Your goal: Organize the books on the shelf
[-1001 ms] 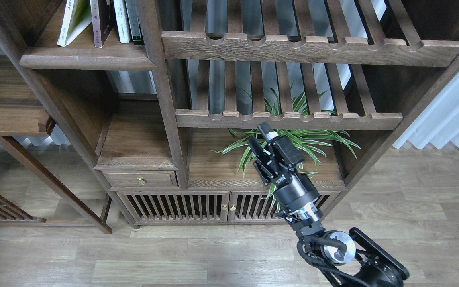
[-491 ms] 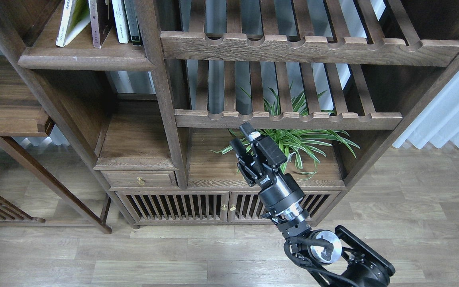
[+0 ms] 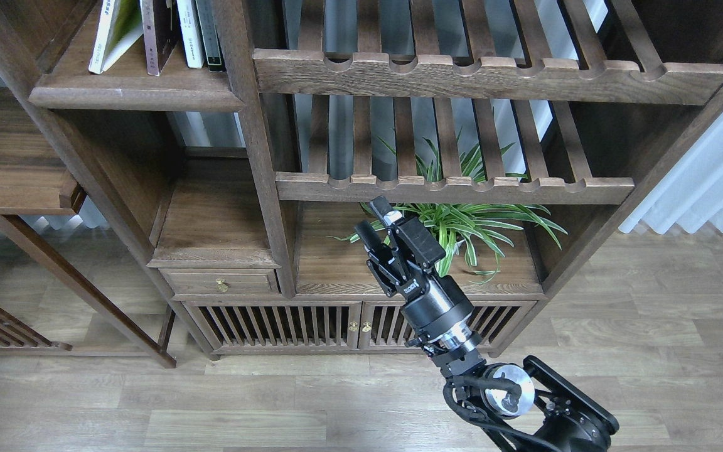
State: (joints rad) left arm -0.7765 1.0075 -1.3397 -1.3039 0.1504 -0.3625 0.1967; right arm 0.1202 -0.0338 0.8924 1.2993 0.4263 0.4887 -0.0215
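- Right pincer [image 3: 374,216] up in front of the spider plant [image 3: 468,229], just below the lower slatted rack [image 3: 455,187]. Two fingers show a gap, nothing between them: released, empty.
- Left pincer not in view.
- Books [image 3: 155,34] at top left, standing on the shelf [image 3: 129,94], cut off by the frame edge. Yellow-green one leans; dark maroon one beside it; slim white and dark volumes to the right against the post. No red book visible.
- Pincer is well apart from the books, lower and to the right, with the upright post [image 3: 261,157] between them.
- Risk: reaching up-left from here, arm or fingers clip the post or the notched front rail of the rack. Cause: the straight path crosses both.
- Risk: fingers snag plant leaves right behind the pincer and drag the plant on its worktop. Cause: leaves overlap the pincer in this view, depth unclear.
- Risk: leaning yellow-green book slides or tips flat if nudged. Cause: it's already tilted, open shelf space to its left.
- Risk: grabbing a slim volume instead of a paperback. Cause: books packed close, spines touching or nearly so.
- Risk: poor grasp aim. Cause: the tops of the books are out of frame, so the head view gives little to judge by.
- Shelf lip is rounded; a book pulled forward could tip off the front, judging by how near the edge they sit.
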